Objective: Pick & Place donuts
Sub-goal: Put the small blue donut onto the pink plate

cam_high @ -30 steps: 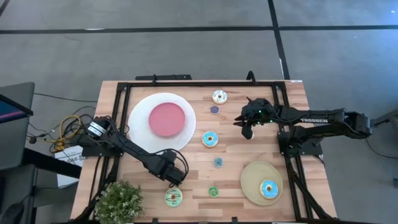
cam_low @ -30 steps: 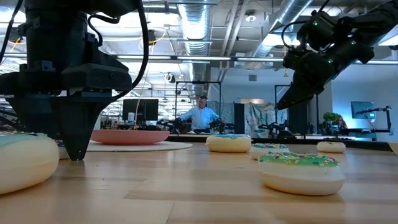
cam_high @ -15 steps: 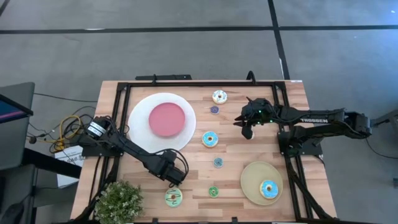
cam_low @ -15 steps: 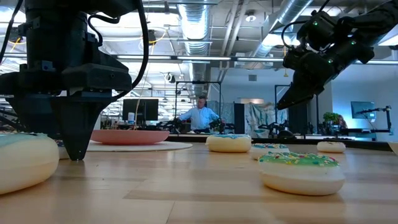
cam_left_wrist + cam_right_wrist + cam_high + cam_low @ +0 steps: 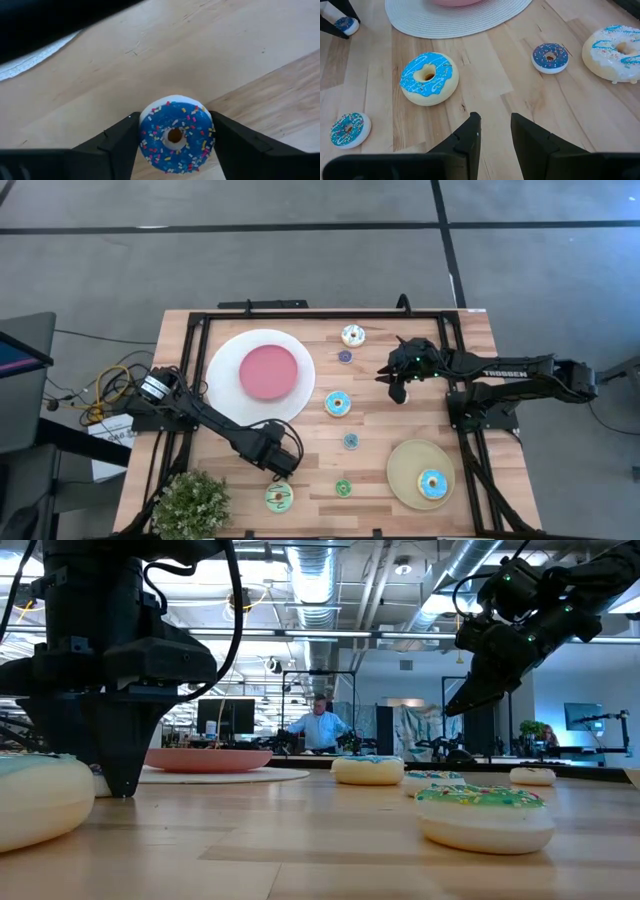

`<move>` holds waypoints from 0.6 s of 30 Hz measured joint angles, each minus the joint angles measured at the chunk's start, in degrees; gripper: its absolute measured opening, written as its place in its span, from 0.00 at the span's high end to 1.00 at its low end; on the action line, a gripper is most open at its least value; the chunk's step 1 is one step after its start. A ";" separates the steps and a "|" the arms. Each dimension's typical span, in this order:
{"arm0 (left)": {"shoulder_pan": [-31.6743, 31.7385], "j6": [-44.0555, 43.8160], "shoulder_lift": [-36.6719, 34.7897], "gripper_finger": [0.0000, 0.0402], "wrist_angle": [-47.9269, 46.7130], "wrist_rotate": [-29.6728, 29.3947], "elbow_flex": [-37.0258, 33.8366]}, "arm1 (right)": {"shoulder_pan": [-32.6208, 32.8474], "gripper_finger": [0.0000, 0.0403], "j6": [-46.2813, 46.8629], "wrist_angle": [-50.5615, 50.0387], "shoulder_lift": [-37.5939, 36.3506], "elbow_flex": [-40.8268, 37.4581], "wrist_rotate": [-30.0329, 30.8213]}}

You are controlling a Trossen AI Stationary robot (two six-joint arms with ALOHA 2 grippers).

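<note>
Wooden table (image 5: 480, 340) under two dark arms.

Large white plate (image 5: 225, 370) with pink centre at far left. Tan plate (image 5: 405, 460) at near right. Green plant (image 5: 190, 502) at near left corner.

Left gripper (image 5: 283, 470) down at table level, near left, just right of the plant. Fingers (image 5: 117, 142) narrowed onto a small blue donut (image 5: 175, 137), touching it on both sides; that donut seen resting on the wood.

Right gripper (image 5: 398, 392) raised above the table at far right, well clear of the wood. Fingers (image 5: 467, 135) set narrowly apart, nothing between them.

Larger donuts, four counted:
- white donut (image 5: 352, 335) at the far edge, centre;
- blue-iced donut (image 5: 338, 404) mid-table, just right of the white plate;
- plate donut (image 5: 432, 483), blue-iced, lying on the tan plate;
- pale green donut (image 5: 279, 498) at the near edge, just near of the left gripper.

Small donuts loose on the wood, three counted:
- purple donut (image 5: 345, 357) just near of the white donut;
- teal donut (image 5: 351, 441) near of the blue-iced donut;
- green donut (image 5: 343, 488) near the front edge, between the pale green donut and the tan plate.
</note>
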 joint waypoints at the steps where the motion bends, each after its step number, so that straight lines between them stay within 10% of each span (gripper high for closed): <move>1: 0.00 0.00 0.00 0.46 0.02 0.00 0.00 | -0.01 0.76 0.02 0.00 -0.01 0.00 0.00; 18: 0.02 0.04 0.00 0.48 0.41 -0.04 0.07 | -0.01 0.76 0.02 0.00 0.00 0.00 0.00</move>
